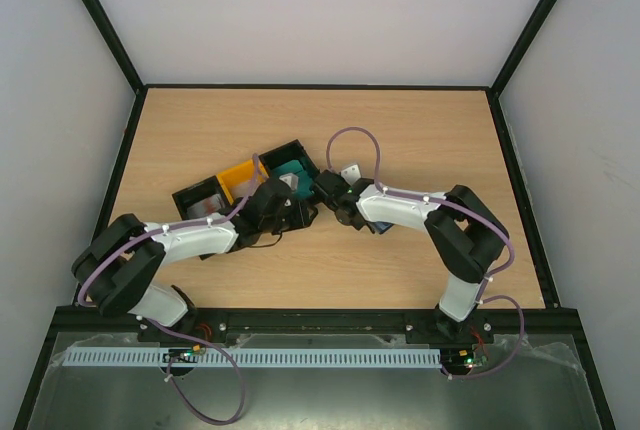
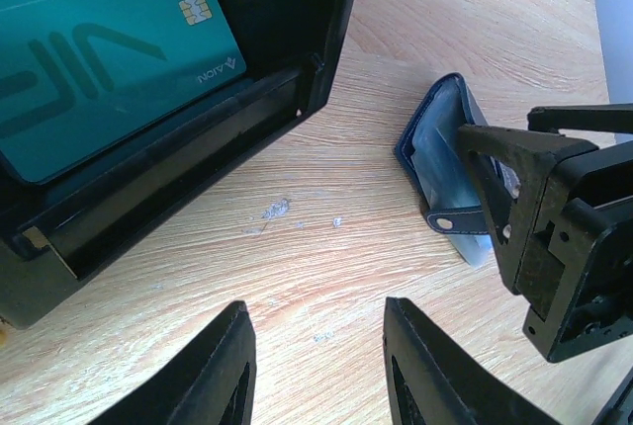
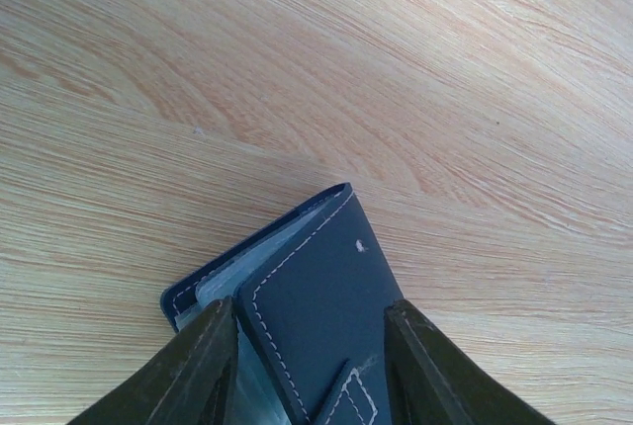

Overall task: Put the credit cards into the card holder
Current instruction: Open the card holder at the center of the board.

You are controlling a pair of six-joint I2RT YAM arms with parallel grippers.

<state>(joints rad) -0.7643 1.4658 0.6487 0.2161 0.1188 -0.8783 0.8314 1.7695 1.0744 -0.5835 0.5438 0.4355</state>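
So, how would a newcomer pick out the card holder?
On the wooden table, look past the teal end of the black-and-yellow tray. The card holder sits between the right hand's closing fingers: a small navy wallet with pale stitching, unlike the flat teal card in the tray.
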